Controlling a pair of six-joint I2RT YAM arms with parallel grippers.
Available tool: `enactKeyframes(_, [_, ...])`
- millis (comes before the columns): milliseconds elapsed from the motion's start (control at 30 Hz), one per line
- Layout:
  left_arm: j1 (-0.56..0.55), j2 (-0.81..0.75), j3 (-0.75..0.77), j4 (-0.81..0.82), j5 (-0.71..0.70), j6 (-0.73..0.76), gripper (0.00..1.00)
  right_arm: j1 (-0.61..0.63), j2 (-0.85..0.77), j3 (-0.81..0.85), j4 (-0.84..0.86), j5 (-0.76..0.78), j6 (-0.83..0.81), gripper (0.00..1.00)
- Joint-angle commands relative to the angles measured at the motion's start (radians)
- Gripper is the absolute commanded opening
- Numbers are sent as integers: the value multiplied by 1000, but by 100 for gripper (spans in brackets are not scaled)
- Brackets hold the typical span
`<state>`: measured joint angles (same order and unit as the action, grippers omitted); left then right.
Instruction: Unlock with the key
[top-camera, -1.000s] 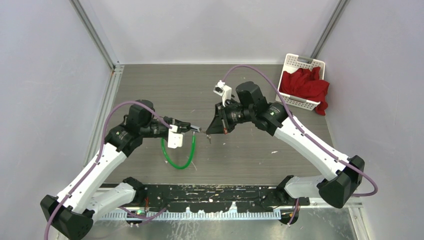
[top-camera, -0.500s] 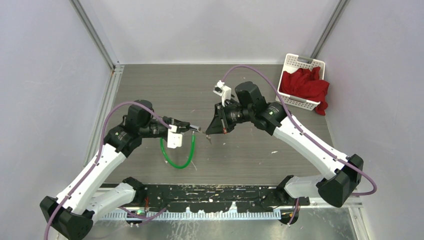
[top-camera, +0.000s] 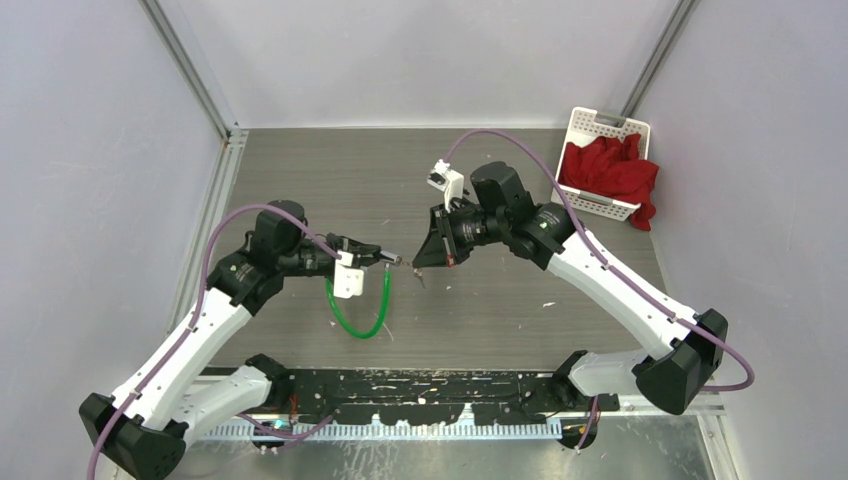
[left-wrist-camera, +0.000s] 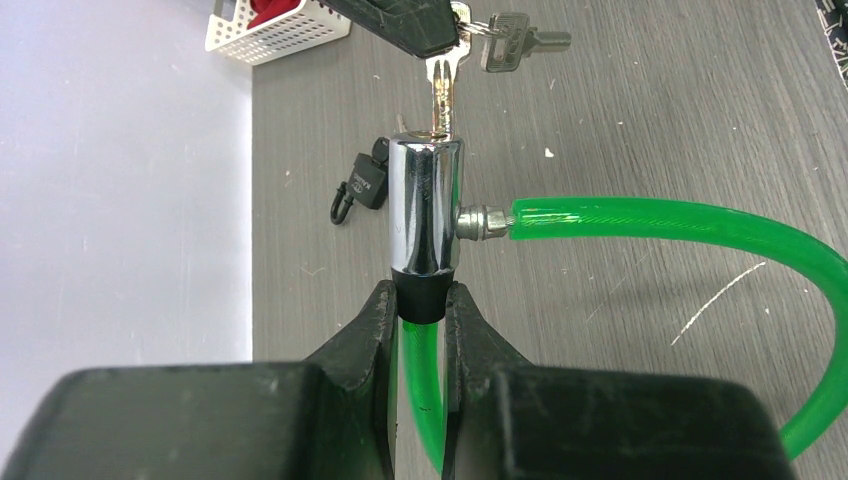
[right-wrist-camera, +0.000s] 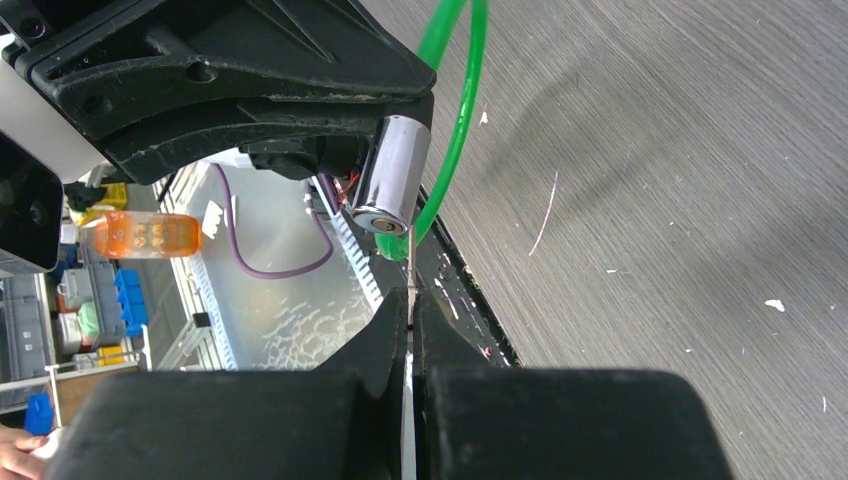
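Motion over the last second is slight: in the overhead view both hands have kept their place. The gap between them is as narrow as before. I judge that insertion has not yet begun, so the lock is still to be opened.

The left hand is closed tight on the dark base of the lock cylinder (left-wrist-camera: 425, 205) and holds it above the desk (top-camera: 330, 170) near the middle. The green cable (left-wrist-camera: 690, 225) loops away from the cylinder's side toward 6 o'clock. The right hand is pinched shut on the key (left-wrist-camera: 441, 90), with the blade pointed at the cylinder's end.

The left wrist camera shows the blade tip meeting the cylinder's top face. It also shows a spare key (left-wrist-camera: 515, 45) on the same ring, and a small padlock (left-wrist-camera: 360, 185) lying on the desk beyond. The overhead view resolves none of these. The right wrist camera looks along the blade edge-on and shows the round keyway face. There the blade sits toward 4 o'clock of that face, so it is not yet in the slot. The overhead view shows the basket (top-camera: 600, 125) of red cloth (top-camera: 610, 170), well apart at 2 o'clock.
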<state>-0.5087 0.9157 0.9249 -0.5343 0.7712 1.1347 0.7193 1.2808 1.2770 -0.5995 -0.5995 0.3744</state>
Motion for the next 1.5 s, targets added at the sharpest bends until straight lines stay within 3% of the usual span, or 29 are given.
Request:
enactKeyframes(0, [-1, -24, 23, 60, 36, 15, 0, 6, -35, 54, 12, -15, -9, 1])
enactKeyframes(1467, [-4, -25, 26, 50, 17, 22, 0, 6, -13, 11, 53, -14, 35, 1])
